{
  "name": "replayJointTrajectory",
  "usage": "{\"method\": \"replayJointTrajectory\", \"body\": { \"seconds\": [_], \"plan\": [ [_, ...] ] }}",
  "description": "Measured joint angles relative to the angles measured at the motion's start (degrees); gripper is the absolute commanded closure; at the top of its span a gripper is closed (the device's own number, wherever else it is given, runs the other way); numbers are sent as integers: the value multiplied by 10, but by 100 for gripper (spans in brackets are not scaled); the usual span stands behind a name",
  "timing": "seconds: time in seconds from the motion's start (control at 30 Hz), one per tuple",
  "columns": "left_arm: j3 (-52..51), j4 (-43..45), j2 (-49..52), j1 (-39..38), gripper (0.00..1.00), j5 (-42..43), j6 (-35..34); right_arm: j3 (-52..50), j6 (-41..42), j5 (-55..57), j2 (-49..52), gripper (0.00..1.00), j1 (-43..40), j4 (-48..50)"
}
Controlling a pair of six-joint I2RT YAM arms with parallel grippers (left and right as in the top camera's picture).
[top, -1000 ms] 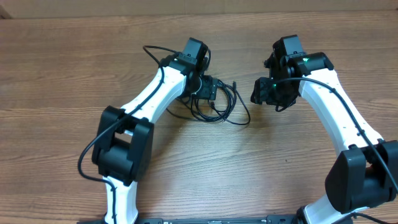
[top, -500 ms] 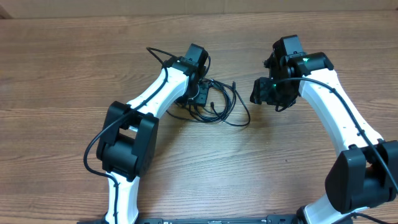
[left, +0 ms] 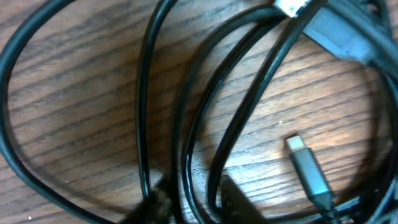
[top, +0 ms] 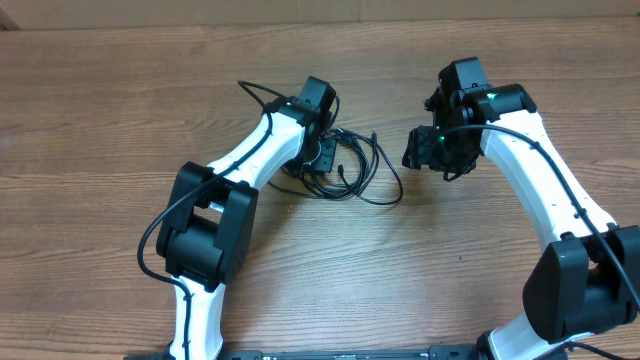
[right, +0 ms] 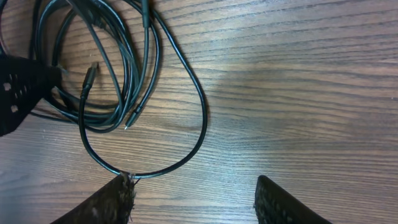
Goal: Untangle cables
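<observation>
Left gripper (top: 321, 154) low on the cables (top: 358, 168), fingers (left: 231, 198) straddling a few strands, whether they pinch cannot be told, black coil lying on the table (top: 100, 120) between the arms, plug ends (left: 298, 148) loose, right gripper (right: 194, 190) near the coil, jaws wide apart, holding nothing

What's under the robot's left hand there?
Black cables on the wooden table, several strands running between the fingertips of the left hand, a plug nearby. From above, the hand hides that part of the tangle.

Prob. robotics lab bench: wood-grain table (top: 90, 120) w/ white left arm (top: 245, 160) & right arm (top: 545, 170).
</observation>
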Motion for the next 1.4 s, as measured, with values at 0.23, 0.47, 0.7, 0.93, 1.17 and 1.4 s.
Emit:
{"method": "replayJointTrajectory", "body": {
  "seconds": [0.23,0.47,0.7,0.93,1.17,1.4],
  "plan": [
    [2,-19,0,0,96,13,2,0,2,0,0,26,0,4],
    [92,-85,-7,0,96,89,15,0,2,-37,0,21,0,42],
    [146,-104,-94,0,96,154,18,0,2,-80,0,21,1,64],
    [151,-107,-137,0,96,203,24,0,0,-101,0,30,33,101],
    [151,-112,-137,0,96,236,26,0,19,-100,0,33,67,150],
    [151,-112,-137,0,96,265,26,0,70,-60,0,52,73,174]
  ]
}}
